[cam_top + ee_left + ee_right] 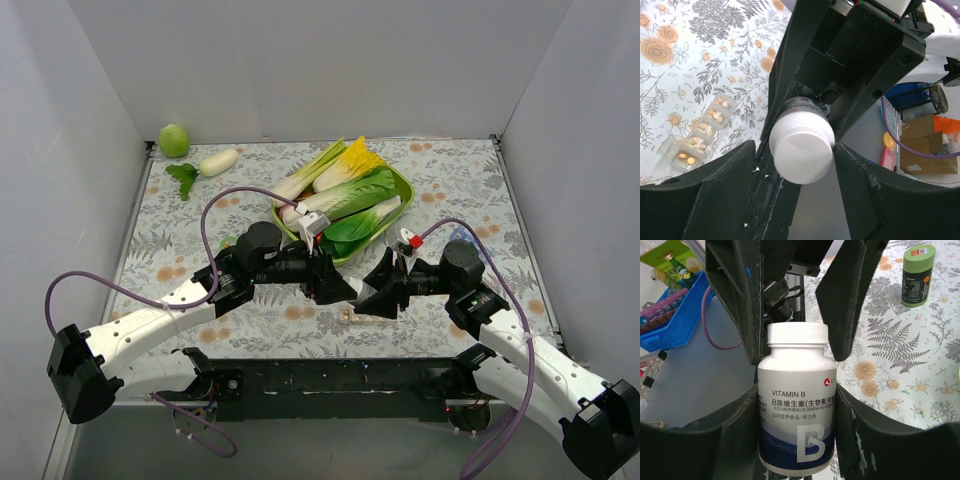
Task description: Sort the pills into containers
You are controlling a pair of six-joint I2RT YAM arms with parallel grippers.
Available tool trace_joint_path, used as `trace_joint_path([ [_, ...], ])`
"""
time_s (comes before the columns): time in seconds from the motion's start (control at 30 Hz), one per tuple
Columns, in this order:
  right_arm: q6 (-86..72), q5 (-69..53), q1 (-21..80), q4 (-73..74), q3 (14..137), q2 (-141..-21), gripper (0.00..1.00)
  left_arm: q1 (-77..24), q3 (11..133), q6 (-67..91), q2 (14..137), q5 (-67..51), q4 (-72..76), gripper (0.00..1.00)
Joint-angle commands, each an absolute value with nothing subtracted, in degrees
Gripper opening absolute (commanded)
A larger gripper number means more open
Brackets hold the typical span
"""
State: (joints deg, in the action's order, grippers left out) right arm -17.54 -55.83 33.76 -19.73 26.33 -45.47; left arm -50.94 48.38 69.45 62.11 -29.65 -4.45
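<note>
A white Vitamin B pill bottle (796, 425) with a white cap (797, 340) is held level above the table's near edge, between both grippers. My right gripper (797, 415) is shut on the bottle's body. My left gripper (799, 152) faces it, its fingers closing on either side of the cap (802, 147). In the top view the two grippers, left (348, 290) and right (378, 292), meet and partly hide the bottle. The containers (696, 132), a translucent strip of small compartments holding orange pills, lie on the floral cloth below, just showing in the top view (347, 315).
A green bowl (404, 186) of leafy vegetables stands just behind the grippers. A green bottle (919, 276) stands on the cloth to the left. A green round vegetable (174, 140) and a white radish (218, 162) lie at the back left. White walls enclose the table.
</note>
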Motion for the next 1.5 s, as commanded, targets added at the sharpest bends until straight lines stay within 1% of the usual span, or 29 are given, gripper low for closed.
trace_joint_path([
  [0.0, -16.9, -56.4, 33.7, -21.2, 27.2, -45.1, 0.01, -50.9, 50.3, 70.6, 61.4, -31.6, -2.6, 0.59],
  [0.13, -16.7, -56.3, 33.7, -21.3, 27.1, -45.3, 0.01, -50.9, 50.2, 71.2, 61.2, -32.0, -2.3, 0.57],
  [0.3, -16.4, -56.4, 33.7, -21.3, 26.8, -45.4, 0.01, -50.9, 49.5, 71.9, 60.9, -32.8, -2.3, 0.46],
  [0.33, -16.4, -56.4, 33.7, -21.3, 26.8, -45.3, 0.01, -50.9, 49.3, 72.1, 61.0, -33.0, -1.9, 0.42],
  [0.37, -16.4, -56.6, 33.7, -21.3, 26.7, -45.3, 0.01, -50.9, 49.2, 72.5, 60.9, -33.1, -1.6, 0.36],
  [0.4, -16.4, -56.6, 33.7, -21.2, 26.7, -45.3, 0.01, -50.9, 49.0, 72.8, 60.9, -33.0, -1.5, 0.15],
  [0.47, -16.2, -56.8, 33.7, -21.1, 26.5, -45.3, 0.01, -50.8, 48.8, 73.2, 60.8, -33.2, -1.0, 0.00],
  [0.53, -16.1, -56.8, 33.7, -21.2, 26.3, -44.9, 0.01, -50.8, 48.0, 73.8, 60.3, -32.7, -0.4, 0.00],
  [0.6, -15.9, -56.6, 33.7, -21.3, 25.9, -44.7, 0.14, -50.7, 47.1, 74.6, 59.9, -32.3, -0.4, 0.00],
  [0.63, -16.0, -56.6, 33.6, -21.4, 25.8, -44.5, 0.23, -50.8, 46.8, 74.9, 59.2, -30.6, -1.0, 0.00],
  [0.67, -15.9, -56.7, 33.7, -21.6, 25.7, -44.5, 0.39, -50.7, 46.4, 75.4, 58.7, -29.4, -1.5, 0.00],
  [0.73, -14.3, -56.8, 33.7, -21.6, 25.5, -44.1, 0.60, -50.7, 45.8, 75.9, 56.9, -25.7, -4.1, 0.00],
  [0.77, -13.0, -56.3, 33.7, -20.8, 25.6, -43.9, 0.79, -50.7, 45.6, 76.0, 56.0, -24.4, -5.3, 0.00],
  [0.8, -11.2, -56.1, 33.7, -17.5, 26.5, -43.5, 0.85, -50.7, 45.4, 76.5, 55.2, -22.9, -6.8, 0.00],
  [0.83, -8.1, -55.6, 33.7, -14.3, 27.2, -43.4, 0.89, -50.7, 44.7, 76.7, 54.3, -18.3, -10.2, 0.00],
  [0.87, -0.9, -54.7, 33.6, -10.9, 28.2, -43.2, 0.91, -50.6, 44.1, 77.3, 52.1, -16.1, -12.1, 0.00],
  [0.9, 4.2, -53.6, 33.5, -2.9, 30.1, -42.7, 0.92, -50.5, 43.8, 78.1, 51.1, -13.0, -14.4, 0.00],
  [0.93, 7.9, -52.0, 33.5, -0.1, 31.1, -42.4, 0.92, -50.3, 43.5, 79.7, 49.9, -10.5, -19.5, 0.00],
  [0.97, 15.2, -48.8, 33.3, 4.0, 31.8, -41.9, 0.93, -50.1, 43.2, 80.3, 48.5, -6.1, -22.2, 0.00],
  [1.03, 20.5, -45.1, 33.0, 12.3, 34.1, -41.1, 0.94, -48.9, 43.3, 81.7, 47.4, -2.9, -29.6, 0.00],
  [1.1, 26.2, -39.1, 32.6, 16.2, 35.2, -40.9, 0.96, -48.0, 43.5, 82.6, 46.8, 2.0, -33.9, 0.00],
  [1.13, 27.8, -37.5, 32.4, 19.4, 36.5, -41.0, 0.96, -46.9, 43.5, 83.1, 46.7, 3.3, -37.2, 0.00],
  [1.23, 30.9, -31.7, 31.0, 23.0, 38.6, -41.8, 0.98, -44.2, 43.5, 84.5, 46.5, 6.2, -41.5, 0.00],
  [1.4, 32.3, -30.1, 27.1, 25.6, 41.0, -43.9, 0.98, -40.5, 42.7, 86.7, 47.3, 11.7, -47.4, 0.00],
  [1.47, 32.5, -29.7, 25.9, 26.5, 41.9, -44.3, 0.98, -38.9, 41.9, 87.0, 47.8, 11.6, -47.2, 0.00],
])
